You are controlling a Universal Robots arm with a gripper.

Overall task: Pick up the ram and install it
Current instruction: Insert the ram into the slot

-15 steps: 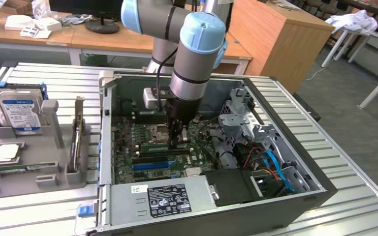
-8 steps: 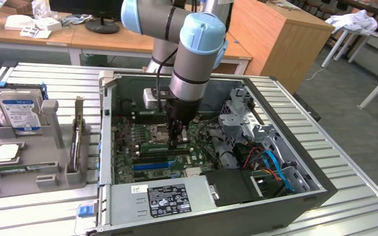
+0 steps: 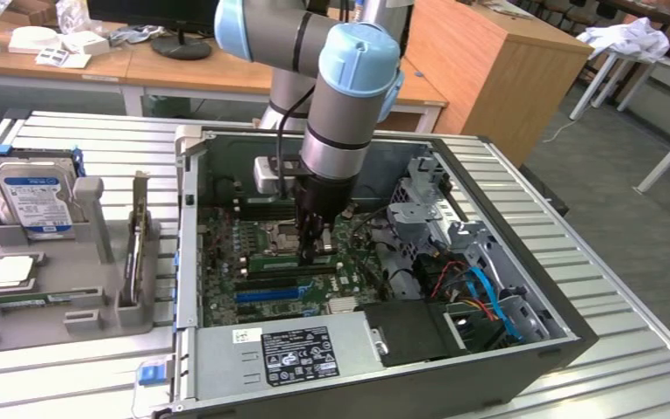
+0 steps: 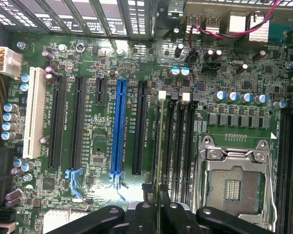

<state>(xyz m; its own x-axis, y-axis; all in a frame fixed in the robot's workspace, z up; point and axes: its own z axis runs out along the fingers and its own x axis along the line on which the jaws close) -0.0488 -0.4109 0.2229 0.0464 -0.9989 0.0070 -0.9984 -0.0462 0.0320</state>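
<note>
Jaws are closed on the ram [image 4: 159,146], pinching its thin green edge between the two dark fingers. In the wrist view the stick shows edge-on as a narrow green line running away from the jaws along the motherboard [image 4: 95,146]. It lines up with the outermost of the black memory slots [image 4: 178,141], the one farthest from the open CPU socket [image 4: 234,185] and nearest the long black expansion slots. A white latch [image 4: 161,95] sits at the far end of that slot, right at the tip of the stick. Whether the ram is pressed home in the slot or merely poised in it, I cannot tell.

Further along the board lie a blue expansion slot [image 4: 119,126] and a white one [image 4: 35,112].

In the exterior view the arm [image 3: 347,105] reaches straight down into the open computer case [image 3: 186,262], its jaws low over the middle of the board. The power supply [image 3: 283,353] fills the near corner of the case. On the slatted metal surface [image 3: 79,131], toward the exterior view's left and well apart from the jaws, a grey holder [image 3: 67,297] carries a hard drive [image 3: 35,196] standing upright.
</note>
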